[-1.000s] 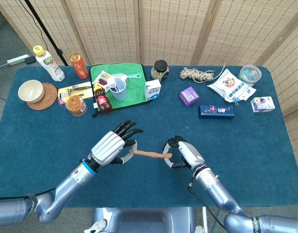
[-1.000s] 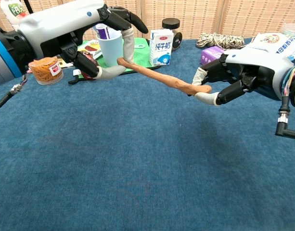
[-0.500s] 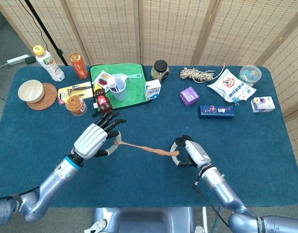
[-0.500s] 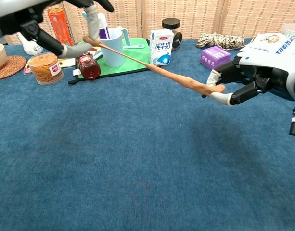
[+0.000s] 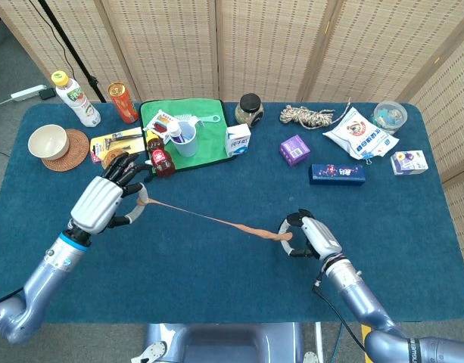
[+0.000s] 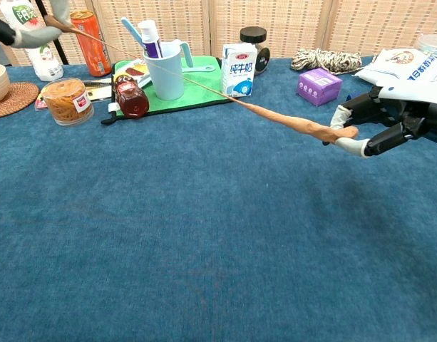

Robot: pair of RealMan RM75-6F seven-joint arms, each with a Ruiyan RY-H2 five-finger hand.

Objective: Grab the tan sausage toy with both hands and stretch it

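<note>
Tan and drawn to a thin cord above the blue table point(image 5: 216, 272), the sausage toy point(image 5: 250, 228) runs from our left hand point(image 5: 103, 200), pinching its end at centre-left, to our right hand point(image 5: 311, 238), gripping its thicker end at lower right.

The left hand point(image 5: 104, 203) sits at the left of the head view, fingers pinched closed, arm reaching in from the lower left. The right hand point(image 5: 307, 236) is at lower right, fingers curled closed.
</note>
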